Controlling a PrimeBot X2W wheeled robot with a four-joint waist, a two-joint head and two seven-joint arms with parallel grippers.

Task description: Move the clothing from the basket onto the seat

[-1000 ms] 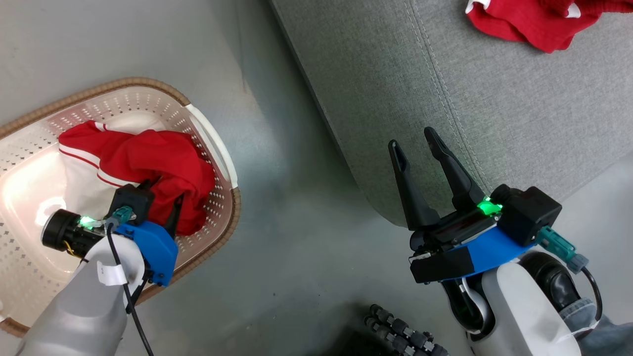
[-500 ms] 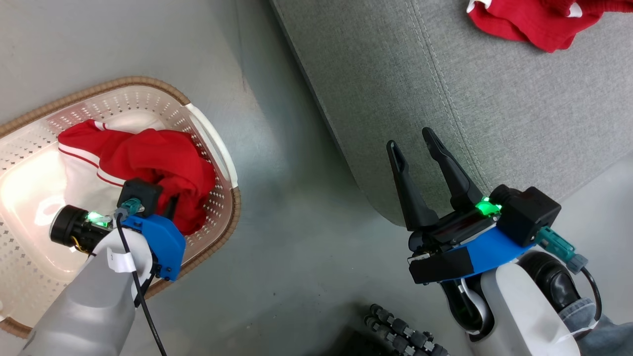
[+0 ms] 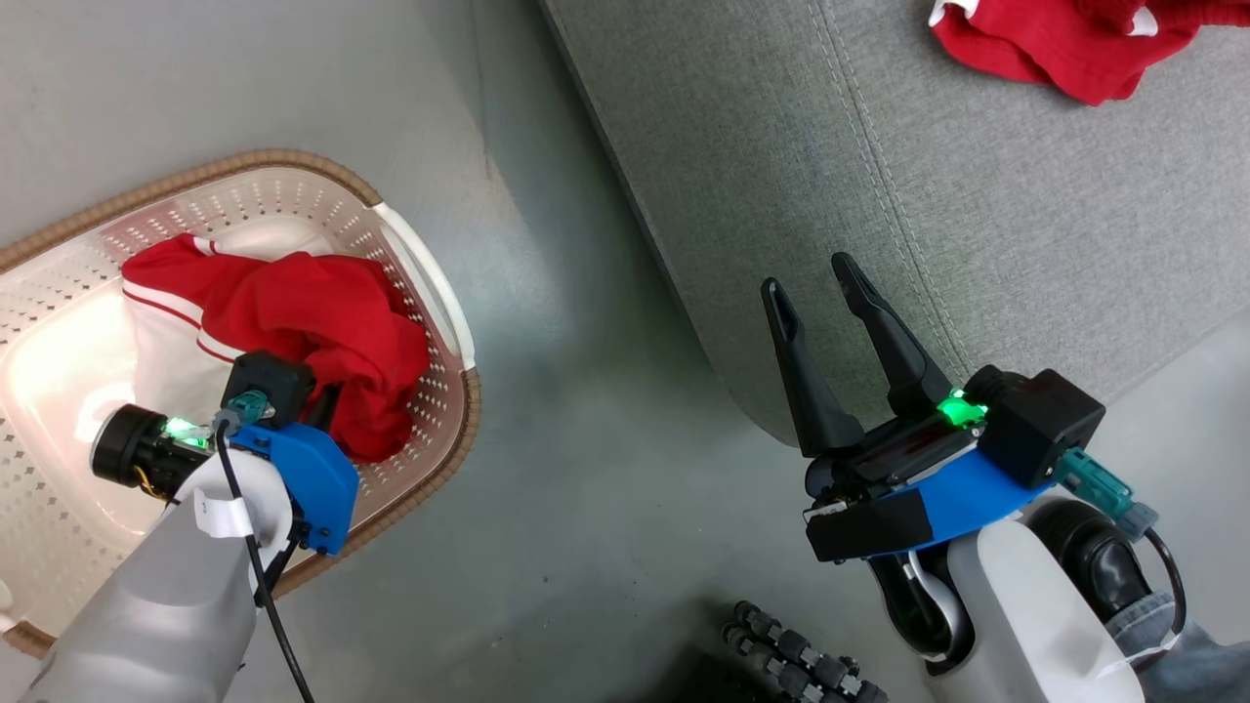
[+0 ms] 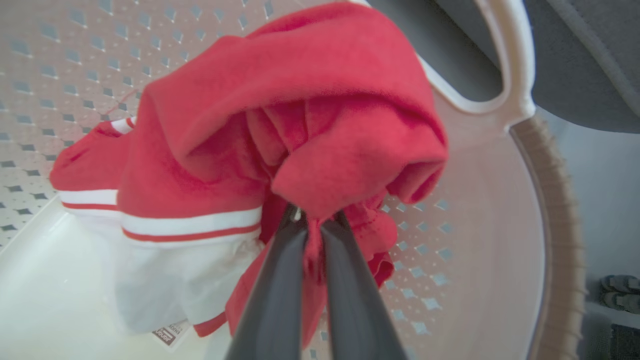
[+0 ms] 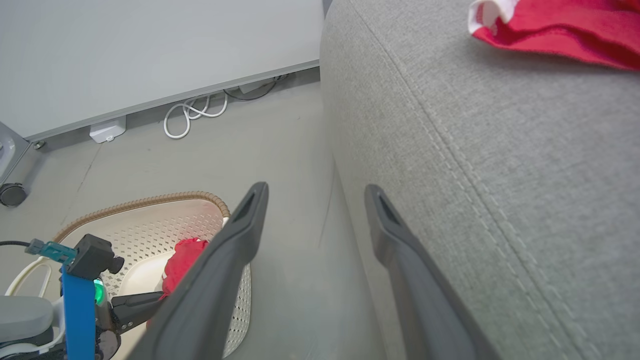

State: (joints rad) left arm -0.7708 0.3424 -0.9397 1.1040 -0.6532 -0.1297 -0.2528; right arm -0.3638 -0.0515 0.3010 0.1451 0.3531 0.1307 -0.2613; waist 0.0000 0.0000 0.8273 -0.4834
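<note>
In the head view, the cream-white perforated plastic basket with a brown woven-look rim (image 3: 293, 161) stands on the grey floor (image 3: 586, 439) at 9 o'clock. Inside it lies a bright red fabric garment with white stripes and a white panel (image 3: 312, 322), bunched against the basket wall on its 3 o'clock side. The left hand (image 3: 327, 405) reaches into the basket from 7 o'clock, with its tips sunk in the red cloth.

The left wrist view shows its two long dark fingers (image 4: 280, 280) clenched almost together, with a fold of the garment pinched between them near the tips. The rest of the red cloth bulges over the tips toward 12 o'clock. The white panel hangs at 8 o'clock, with a small printed label (image 4: 167, 334) at its lower edge.

In the head view, the large grey fabric-upholstered seat with stitched seams (image 3: 977, 195) takes up the area from 12 to 3 o'clock. A second garment (image 3: 1055, 44), also bright red with white trim, lies on it at 1 o'clock, well apart from the basket.

The right hand (image 3: 811, 276) sits at 4 o'clock, released. Its fingers are spread wide with nothing between them, and the tips point toward 12 o'clock over the seat's rounded front edge. In the right wrist view, a white cable (image 5: 192, 115) lies coiled on the floor at 11 o'clock, at the foot of a pale wall (image 5: 150, 50).
</note>
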